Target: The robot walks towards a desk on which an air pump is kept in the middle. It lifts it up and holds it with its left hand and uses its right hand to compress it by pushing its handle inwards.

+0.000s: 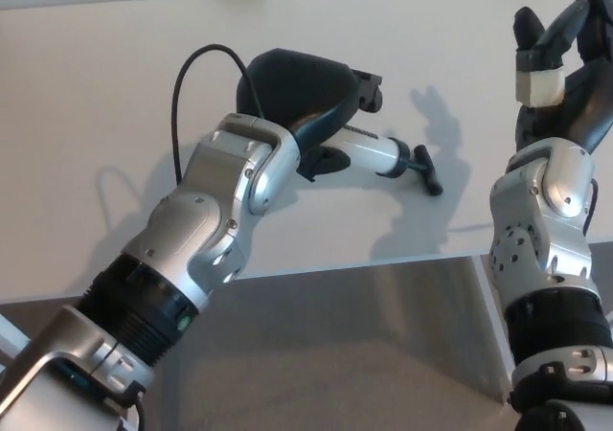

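Close to the camera, the silver left arm reaches up over the pale desk, and its black left hand is wrapped tight around the white air pump. The pump is held just above the middle of the desk, tilted down to the right, with its black handle pushed in close to the white tube. Off to the right, well apart from the pump, the right hand is held up with its fingers spread and holds nothing.
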